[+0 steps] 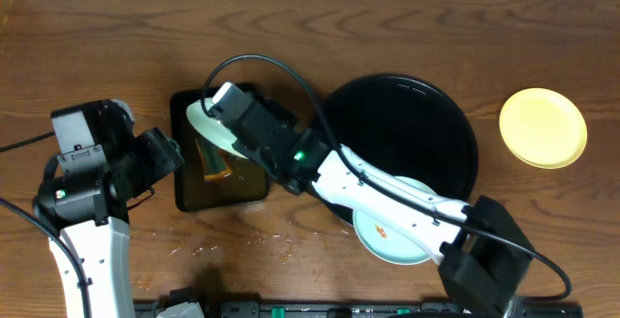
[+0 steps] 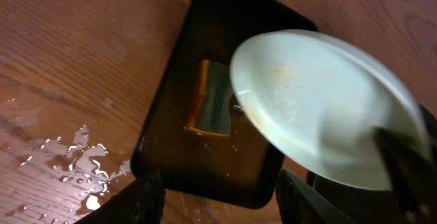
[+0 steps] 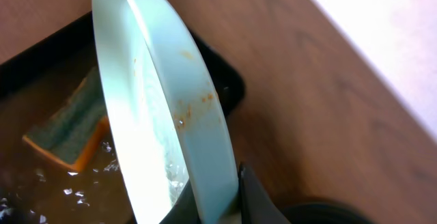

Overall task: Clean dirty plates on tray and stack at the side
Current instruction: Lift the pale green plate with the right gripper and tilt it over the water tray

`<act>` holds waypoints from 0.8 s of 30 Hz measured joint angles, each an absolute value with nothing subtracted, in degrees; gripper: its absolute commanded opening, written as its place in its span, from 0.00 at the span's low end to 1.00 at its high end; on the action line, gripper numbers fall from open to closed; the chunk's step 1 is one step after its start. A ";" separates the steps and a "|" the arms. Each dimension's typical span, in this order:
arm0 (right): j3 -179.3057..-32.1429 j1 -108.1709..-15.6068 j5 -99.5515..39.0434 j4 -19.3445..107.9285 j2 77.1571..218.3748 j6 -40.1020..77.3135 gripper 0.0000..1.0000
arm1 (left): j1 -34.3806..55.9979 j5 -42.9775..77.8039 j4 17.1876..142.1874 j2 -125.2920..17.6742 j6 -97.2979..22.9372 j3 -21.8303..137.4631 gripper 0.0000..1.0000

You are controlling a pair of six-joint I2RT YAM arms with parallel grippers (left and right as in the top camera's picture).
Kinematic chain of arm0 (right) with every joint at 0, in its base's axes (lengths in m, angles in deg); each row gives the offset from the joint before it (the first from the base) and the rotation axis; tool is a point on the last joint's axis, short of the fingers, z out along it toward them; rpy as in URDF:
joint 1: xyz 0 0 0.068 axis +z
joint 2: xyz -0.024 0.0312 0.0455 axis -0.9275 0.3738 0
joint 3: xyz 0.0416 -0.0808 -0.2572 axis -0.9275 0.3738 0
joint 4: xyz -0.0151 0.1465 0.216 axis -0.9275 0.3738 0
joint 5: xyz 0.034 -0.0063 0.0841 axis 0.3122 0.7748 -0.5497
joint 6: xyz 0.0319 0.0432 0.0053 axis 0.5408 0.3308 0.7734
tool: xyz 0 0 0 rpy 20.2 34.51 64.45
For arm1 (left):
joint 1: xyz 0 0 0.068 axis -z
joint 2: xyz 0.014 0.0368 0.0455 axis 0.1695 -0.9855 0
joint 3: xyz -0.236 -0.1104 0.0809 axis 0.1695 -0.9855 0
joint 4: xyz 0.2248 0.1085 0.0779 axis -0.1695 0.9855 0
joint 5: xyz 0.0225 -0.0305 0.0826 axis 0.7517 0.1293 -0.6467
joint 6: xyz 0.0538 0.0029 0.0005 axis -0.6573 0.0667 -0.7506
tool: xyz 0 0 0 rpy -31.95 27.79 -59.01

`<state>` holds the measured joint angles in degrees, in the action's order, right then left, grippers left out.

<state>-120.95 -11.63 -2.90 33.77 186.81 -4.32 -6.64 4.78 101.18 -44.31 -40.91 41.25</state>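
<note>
- Overhead: the right tool (image 1: 235,114) reaches across from the round black tray (image 1: 407,114). It clamps the held mint plate (image 1: 205,122) by its rim, tilted over the sponge tray (image 1: 242,184).
- The sponge (image 1: 215,163) lies just below that plate, long axis running front to back.
- The left tool (image 1: 160,158) sits at the sponge tray's left edge; its state is unreadable from here.
- The speckled mint plate (image 1: 383,233) is on the black tray's near rim, partly under the right arm.
- The yellow plate (image 1: 542,127) is out on the counter (image 1: 97,47), right of the black tray.
- Left wrist: the left tool's fingers are spread and empty, over the sponge tray's near end.
- The held plate is ahead-right, face to camera, with a faint orange smear. The sponge is ahead-left in brownish water.
- The plate's lower-right edge is blurred and cut off by a dark shape. Spilled water (image 2: 68,156) is on the counter to the left.
- Judgement: the left arm is the free one for the sponge.
- Right wrist: the plate is edge-on and near upright, its rim pinched at the bottom of frame, with orange specks showing.
- The sponge is low and to the left. Plate-to-sponge contact: cannot tell.
</note>
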 measured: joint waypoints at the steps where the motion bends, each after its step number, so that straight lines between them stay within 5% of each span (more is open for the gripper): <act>1: -120.95 -11.19 -1.65 33.77 186.31 -4.96 0.01 | -6.64 4.63 101.18 -44.31 -40.89 41.25 0.55; 24: -120.95 -9.42 6.83 33.27 179.69 -10.33 0.01 | -6.64 4.39 101.53 -44.31 -40.91 41.25 0.55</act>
